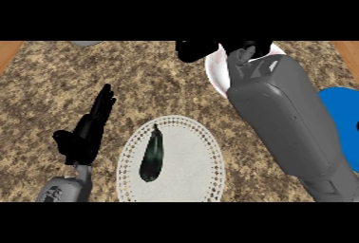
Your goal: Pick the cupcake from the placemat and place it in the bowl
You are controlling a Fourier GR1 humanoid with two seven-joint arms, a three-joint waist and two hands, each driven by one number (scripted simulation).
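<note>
On the worktop (56, 76) the placemat (189, 161) lies at 6 o'clock, with a long object (152, 154) on its 9 o'clock half. The bowl (216, 71) sits at 1 o'clock, behind the placemat and partly under the right forearm (288, 123). A plate (344, 118) lies at 3 o'clock. The left hand (88, 130) is at the placemat's 9 o'clock.

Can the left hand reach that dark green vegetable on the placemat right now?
Probably yes. The left hand rests open just left of the placemat, with nothing standing between it and the dark green vegetable. The right forearm lies off to the right, not in the way.
</note>
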